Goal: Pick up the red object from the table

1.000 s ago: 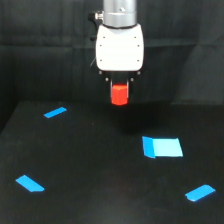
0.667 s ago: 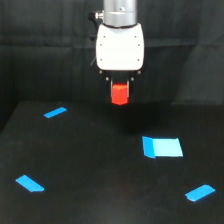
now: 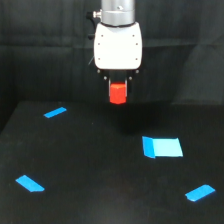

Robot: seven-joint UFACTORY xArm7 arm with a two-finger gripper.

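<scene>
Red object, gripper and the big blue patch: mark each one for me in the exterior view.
red object (image 3: 118, 93): exterior view, on its front face below the gripper body.
gripper (image 3: 118, 93): exterior view, midway between its fingertips, where the block sits.
big blue patch (image 3: 162, 147): exterior view, centre of the patch on the table.

One red object (image 3: 118, 93) is showing. Four blue patches are lying on the table (image 3: 90, 170): a small strip (image 3: 55, 112), a large rectangle (image 3: 162, 147), and two more strips (image 3: 30, 183) (image 3: 200, 192). One gripper (image 3: 118, 95) is hanging from one arm; it has two fingers.
</scene>
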